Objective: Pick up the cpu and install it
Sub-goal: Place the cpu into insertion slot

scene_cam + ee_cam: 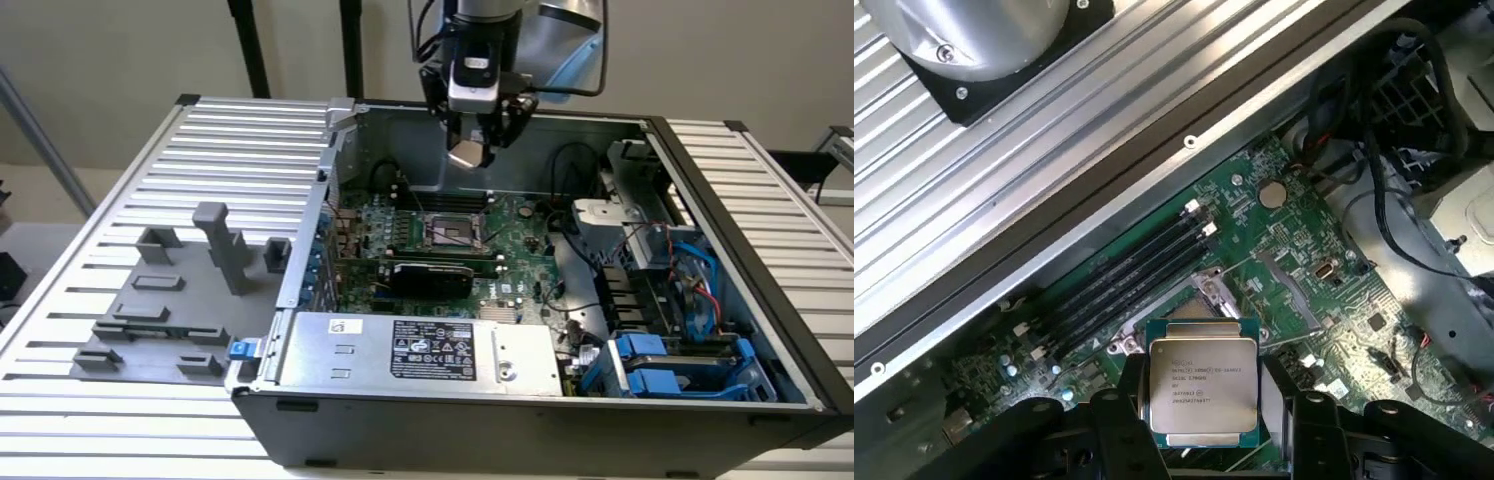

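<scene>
In the upper middle of the exterior view, above the open case (534, 430), the cpu (1204, 388) is hanging in the pincer (471, 150), whose jaws are standing partly open and pressing on two opposite edges of the chip. It is looking light, thin and stiff, with a smooth metal lid that could slip. Its underside is probably delicate, so the rim seems the right hold. The socket (451, 232) is sitting lower on the motherboard (521, 215), well apart from the chip.

Ext cam high, down on case (534, 432); wrist cam close over shared mobo (1234, 200).
</scene>
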